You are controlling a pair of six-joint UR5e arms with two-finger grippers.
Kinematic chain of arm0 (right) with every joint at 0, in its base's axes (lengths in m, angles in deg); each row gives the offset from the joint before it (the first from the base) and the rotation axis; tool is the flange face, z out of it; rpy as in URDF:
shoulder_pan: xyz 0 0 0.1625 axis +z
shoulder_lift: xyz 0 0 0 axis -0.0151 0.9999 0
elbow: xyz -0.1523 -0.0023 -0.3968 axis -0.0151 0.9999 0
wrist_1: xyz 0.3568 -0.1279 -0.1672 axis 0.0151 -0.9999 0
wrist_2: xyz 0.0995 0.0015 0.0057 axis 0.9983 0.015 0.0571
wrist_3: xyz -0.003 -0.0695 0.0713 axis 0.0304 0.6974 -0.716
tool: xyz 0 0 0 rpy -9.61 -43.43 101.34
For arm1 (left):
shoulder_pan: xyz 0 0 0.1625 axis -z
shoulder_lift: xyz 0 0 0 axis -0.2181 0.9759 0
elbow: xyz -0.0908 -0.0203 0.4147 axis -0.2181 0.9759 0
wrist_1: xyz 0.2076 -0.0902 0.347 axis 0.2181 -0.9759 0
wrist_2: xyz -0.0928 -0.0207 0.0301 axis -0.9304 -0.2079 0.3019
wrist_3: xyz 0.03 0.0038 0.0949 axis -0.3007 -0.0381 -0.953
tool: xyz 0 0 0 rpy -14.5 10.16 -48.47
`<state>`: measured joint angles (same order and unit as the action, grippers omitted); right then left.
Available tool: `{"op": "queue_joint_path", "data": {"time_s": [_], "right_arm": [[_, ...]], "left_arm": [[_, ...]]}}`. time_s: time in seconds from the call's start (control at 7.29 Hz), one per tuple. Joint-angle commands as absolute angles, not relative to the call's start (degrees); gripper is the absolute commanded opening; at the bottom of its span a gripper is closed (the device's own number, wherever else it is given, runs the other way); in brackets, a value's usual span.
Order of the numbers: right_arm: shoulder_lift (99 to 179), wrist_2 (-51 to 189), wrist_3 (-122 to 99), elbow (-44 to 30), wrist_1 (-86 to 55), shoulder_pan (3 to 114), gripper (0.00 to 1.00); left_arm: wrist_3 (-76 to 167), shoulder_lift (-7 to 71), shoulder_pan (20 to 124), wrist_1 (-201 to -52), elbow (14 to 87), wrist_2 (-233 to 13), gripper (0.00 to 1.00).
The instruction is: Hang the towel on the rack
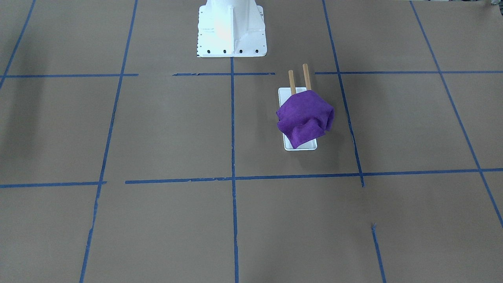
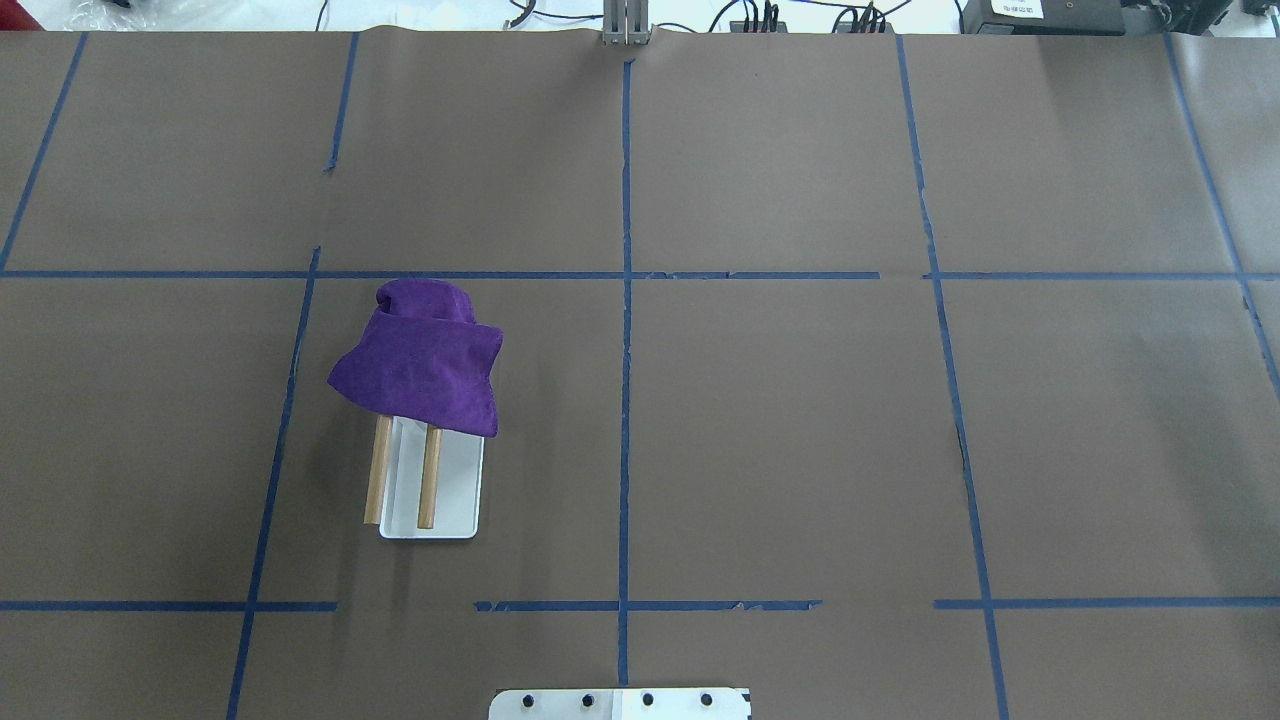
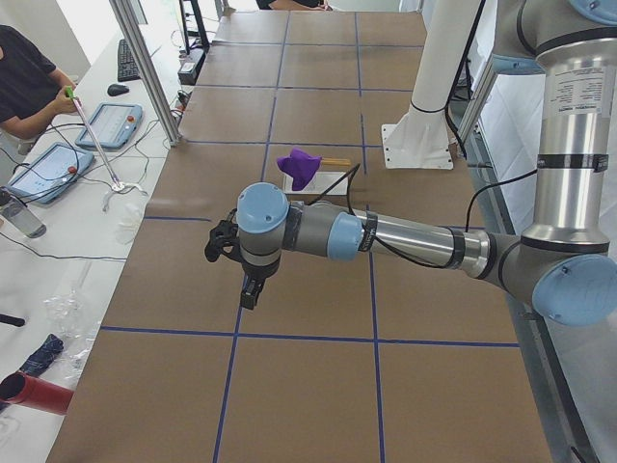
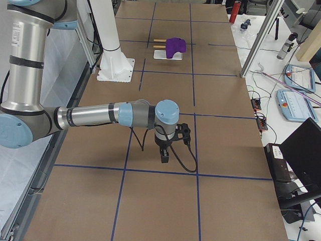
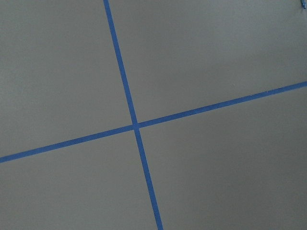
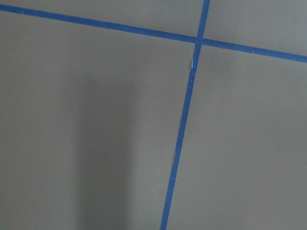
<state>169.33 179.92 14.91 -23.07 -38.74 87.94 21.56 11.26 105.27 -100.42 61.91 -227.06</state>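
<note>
The purple towel point(image 2: 420, 365) lies bunched over the far end of the rack's two wooden rods point(image 2: 430, 475), above the white base point(image 2: 455, 500), on my left side of the table. It also shows in the front view point(image 1: 304, 118), with the rod ends point(image 1: 291, 81) sticking out toward the robot. The left gripper point(image 3: 249, 289) hovers over bare table far from the rack and shows only in the left side view. The right gripper point(image 4: 164, 155) shows only in the right side view. I cannot tell whether either is open or shut. Both wrist views show only brown paper and blue tape.
The white robot pedestal point(image 1: 231, 29) stands at the table's robot side. Blue tape lines point(image 2: 625, 400) grid the brown paper. An operator point(image 3: 24, 77), tablets point(image 3: 106, 125) and a metal pole point(image 3: 145, 68) are beside the table; more devices point(image 4: 296, 105) are on the other side.
</note>
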Motion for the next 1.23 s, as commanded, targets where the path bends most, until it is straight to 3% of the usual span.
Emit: {"op": "queue_joint_path", "data": {"time_s": [0.0, 1.1], "right_arm": [[168.8, 177.7, 14.4, -22.5, -37.6, 88.0, 1.00], [169.5, 179.1, 14.3, -19.5, -37.2, 87.9, 1.00]], "left_arm": [[21.8, 11.8, 105.2, -101.4, 62.1, -227.3, 1.00], [21.3, 7.1, 105.2, -105.5, 63.5, -222.3, 1.00]]}}
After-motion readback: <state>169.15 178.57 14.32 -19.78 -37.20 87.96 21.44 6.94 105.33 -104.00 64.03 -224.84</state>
